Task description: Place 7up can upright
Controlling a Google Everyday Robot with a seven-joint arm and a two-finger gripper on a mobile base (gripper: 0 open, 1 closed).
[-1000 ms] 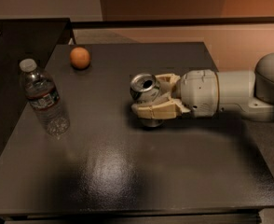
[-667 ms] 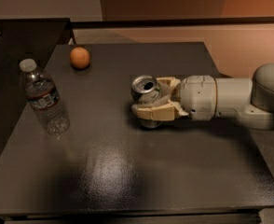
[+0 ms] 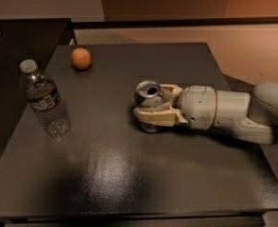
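The 7up can (image 3: 148, 96) stands upright near the middle of the dark table (image 3: 129, 174), its open silver top facing up; the body is mostly hidden by the fingers. My gripper (image 3: 150, 109) reaches in from the right, low over the table, with its beige fingers (image 3: 155, 117) wrapped around the can's sides. The can's base looks to be resting on the table. The white arm stretches off to the right edge.
A clear plastic water bottle (image 3: 44, 100) stands upright at the table's left. An orange fruit (image 3: 81, 58) lies at the back left. A dark counter (image 3: 25, 37) adjoins the table's left side.
The arm has shifted slightly; the can stays upright in the same spot within the fingers. The bottle and the fruit have not moved.
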